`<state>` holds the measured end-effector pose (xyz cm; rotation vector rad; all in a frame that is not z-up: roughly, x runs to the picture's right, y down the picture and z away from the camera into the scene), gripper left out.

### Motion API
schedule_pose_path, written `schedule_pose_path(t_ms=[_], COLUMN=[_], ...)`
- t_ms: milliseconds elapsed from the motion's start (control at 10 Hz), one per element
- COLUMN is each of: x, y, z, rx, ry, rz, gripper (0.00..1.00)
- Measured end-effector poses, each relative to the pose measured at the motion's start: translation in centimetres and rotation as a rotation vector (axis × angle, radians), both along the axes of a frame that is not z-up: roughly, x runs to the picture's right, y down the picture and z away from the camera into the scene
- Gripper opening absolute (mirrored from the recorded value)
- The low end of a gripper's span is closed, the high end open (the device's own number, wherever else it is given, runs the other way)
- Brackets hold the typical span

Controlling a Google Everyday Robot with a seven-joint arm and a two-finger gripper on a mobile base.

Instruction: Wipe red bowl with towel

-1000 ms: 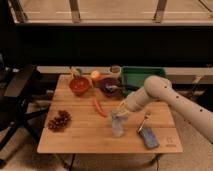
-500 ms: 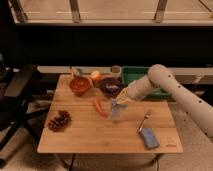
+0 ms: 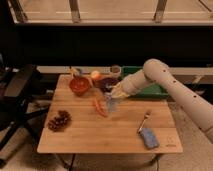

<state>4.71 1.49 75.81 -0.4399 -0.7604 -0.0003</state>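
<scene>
The red bowl (image 3: 79, 85) is bright orange-red and stands at the back left of the wooden table (image 3: 110, 135). My gripper (image 3: 114, 94) is to its right, just in front of the darker maroon bowl (image 3: 105, 82). It is shut on the towel (image 3: 111, 104), a pale gray-blue cloth that hangs limp below it, just above the tabletop. The towel is about a bowl's width away from the red bowl and does not touch it.
An orange carrot-like piece (image 3: 99, 107) lies just left of the towel. A dark cluster (image 3: 59, 121) sits front left. A blue sponge block (image 3: 148, 138) and a fork (image 3: 145, 120) lie front right. A green bin (image 3: 147, 84), a cup (image 3: 115, 70) and an orange fruit (image 3: 95, 75) stand at the back. A chair (image 3: 17, 95) stands left.
My gripper has moved with the towel from the middle front of the table back and a little left, toward the bowls. The towel hangs higher than before.
</scene>
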Motion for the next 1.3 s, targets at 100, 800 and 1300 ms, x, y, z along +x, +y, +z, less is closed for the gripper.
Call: schedule_pose_path(t_ms=[100,800,1300], x=[-2.6,-16.5,-16.8], y=[-1.7,-8.9,-9.0], z=[-0.1,1.0,1.8], rx=[0.047,0.185,0.207], ry=[-0.032,-0.178,-0.182], rz=[-0.037,-0.198,-0.197], gripper=[0.0,0.0,0.0])
